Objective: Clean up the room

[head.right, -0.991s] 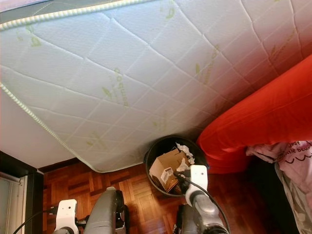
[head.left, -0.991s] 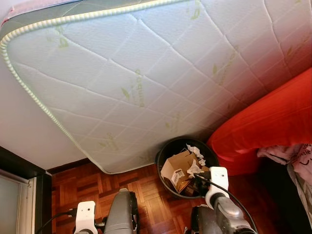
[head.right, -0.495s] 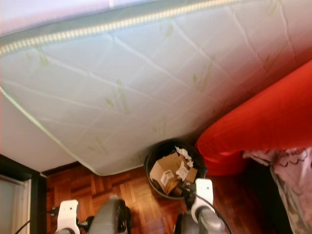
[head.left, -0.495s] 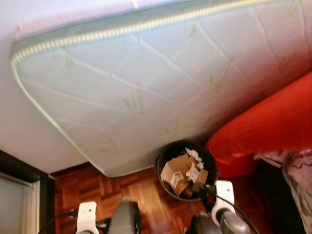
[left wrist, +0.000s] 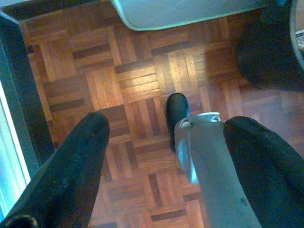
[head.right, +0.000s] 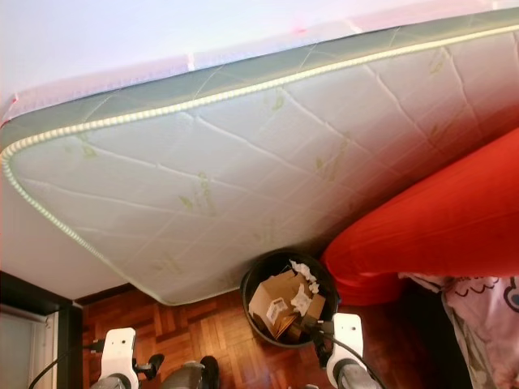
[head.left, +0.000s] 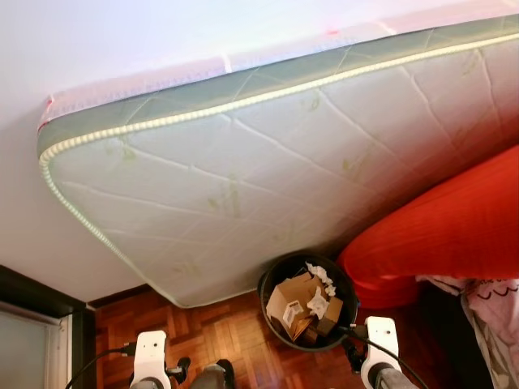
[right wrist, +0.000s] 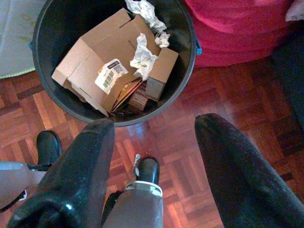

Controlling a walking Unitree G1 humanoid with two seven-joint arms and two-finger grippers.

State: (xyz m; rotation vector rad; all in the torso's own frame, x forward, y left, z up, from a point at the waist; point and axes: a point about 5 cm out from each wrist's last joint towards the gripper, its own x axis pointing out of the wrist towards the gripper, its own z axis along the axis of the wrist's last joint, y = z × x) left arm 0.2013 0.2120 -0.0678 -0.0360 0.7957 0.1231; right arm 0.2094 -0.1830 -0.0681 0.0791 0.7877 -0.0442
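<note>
No legible text or labels.

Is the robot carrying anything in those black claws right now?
No. The left gripper and the right gripper are both open and empty above the parquet floor; the black bin holds cardboard and paper.

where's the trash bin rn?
In the left eye view the black trash bin stands on the parquet floor low and right of centre, between the leaning mattress and the red cushion, just ahead of the right gripper.
</note>
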